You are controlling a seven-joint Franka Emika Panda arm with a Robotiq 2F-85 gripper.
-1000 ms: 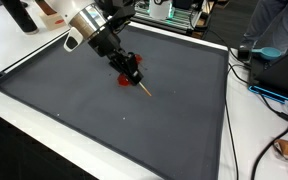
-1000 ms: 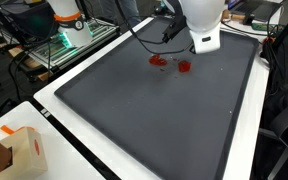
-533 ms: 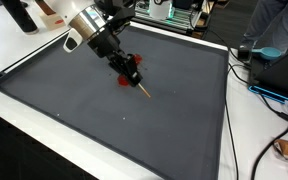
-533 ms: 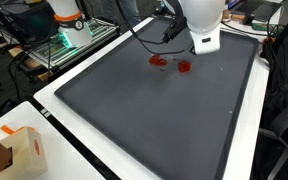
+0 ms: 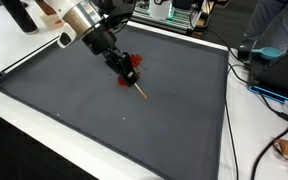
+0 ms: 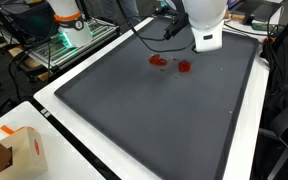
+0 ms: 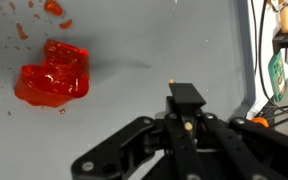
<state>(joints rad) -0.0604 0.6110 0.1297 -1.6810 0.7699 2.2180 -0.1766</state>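
One glossy red lump (image 7: 52, 78), matte grey mat (image 7: 134, 35), tool (image 7: 187, 106) pinching thin stick (image 5: 141, 91)

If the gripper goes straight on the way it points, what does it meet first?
Probably the dark mat, beside the red piece; the stick in the gripper would touch first.

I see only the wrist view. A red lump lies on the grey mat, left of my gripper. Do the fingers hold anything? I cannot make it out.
Observer: In an exterior view the gripper holds a thin wooden stick that slants down toward the mat.
Operator: Is the red lump alone?
Observer: No. In an exterior view a red patch lies close to the arm and a farther red patch lies apart from it.
Operator: Anything beyond the mat?
Observer: A cardboard box stands past one corner.
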